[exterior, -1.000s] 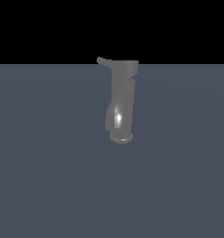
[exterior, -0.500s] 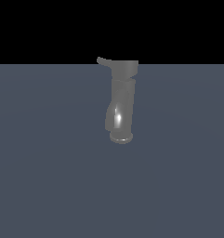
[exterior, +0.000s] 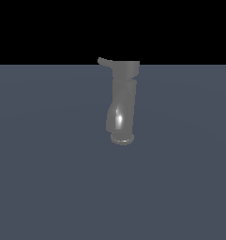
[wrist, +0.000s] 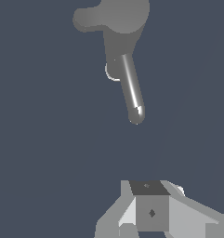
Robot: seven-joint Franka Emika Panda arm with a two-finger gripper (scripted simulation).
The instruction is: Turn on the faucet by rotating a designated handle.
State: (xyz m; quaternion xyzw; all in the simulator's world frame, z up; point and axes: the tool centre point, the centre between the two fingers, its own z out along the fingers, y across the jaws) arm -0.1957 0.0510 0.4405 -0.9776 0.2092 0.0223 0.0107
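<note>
No change in the exterior view across the last second: faucet (exterior: 122,103) sits at the same spot mid-floor (exterior: 48,187), handle (exterior: 105,62) still pokes out toward the exterior view's left from the top cap. So no rotation yet; task looks unstarted. Arm isn't visible there. Wrist view shows the faucet (wrist: 125,51) from above, with the gripper (wrist: 150,211) well apart from it, holding nothing; can't tell how wide the jaws stand. No containers in the scene.

The faucet (exterior: 123,105) and its handle (exterior: 104,62) are glossy grey against a plain slate-blue floor (exterior: 48,178).
</note>
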